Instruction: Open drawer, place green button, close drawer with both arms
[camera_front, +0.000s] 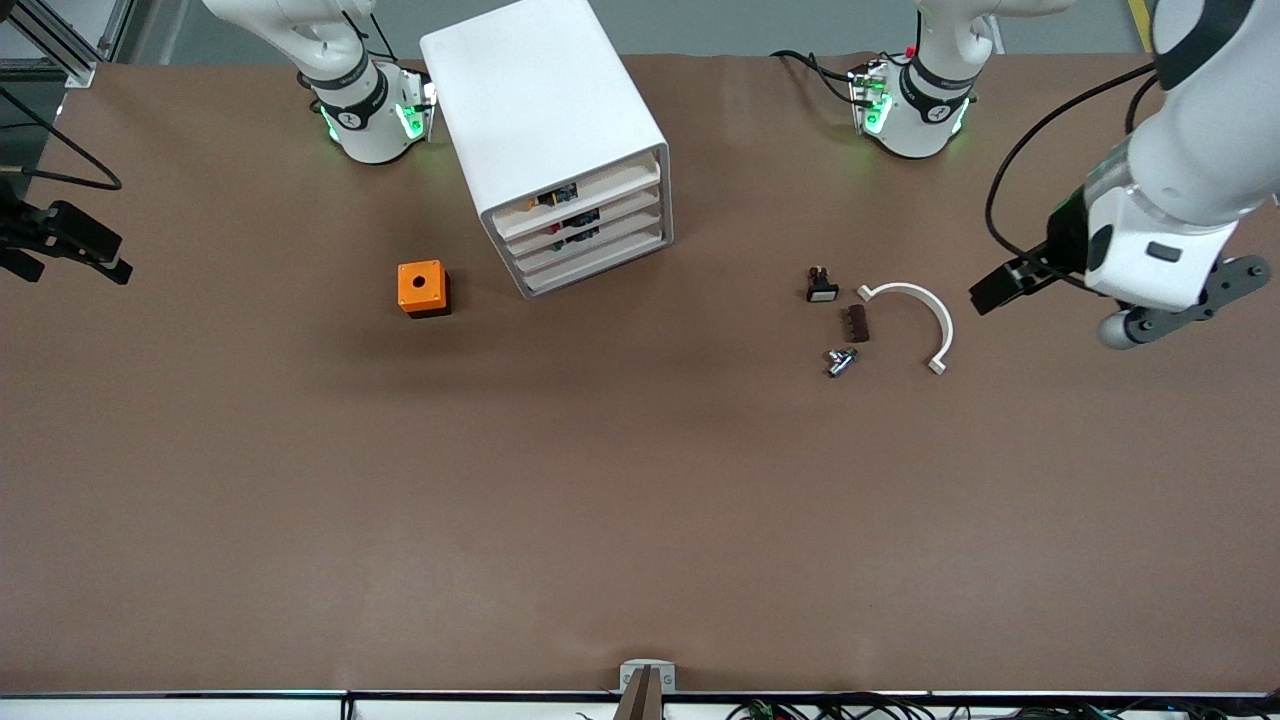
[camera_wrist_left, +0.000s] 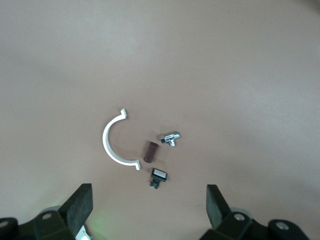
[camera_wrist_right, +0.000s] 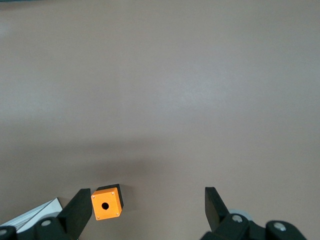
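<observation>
At table's 12 o'clock edge stood 2 arm bases and 1 white cabinet (camera_front: 545, 110) w/ 4 drawers, all shut. Task drawer (camera_front: 600, 246), 3rd from top, sat flush. 1 orange box (camera_front: 423, 288) lay at cabinet's 8 o'clock. 4 small parts lay grouped at cabinet's 4 o'clock, apart from each other: 1 black switch (camera_front: 821, 285), 1 brown block (camera_front: 857, 323), 1 silver-black part (camera_front: 840, 361), 1 white half-ring (camera_front: 915, 318). Button: cannot tell which part, if any. Left gripper (camera_wrist_left: 148, 210) hung over bare table at group's 3 o'clock, fingers apart, holding nothing. Right gripper (camera_wrist_right: 145, 210) hung at box's 9 o'clock, fingers apart, holding nothing.
</observation>
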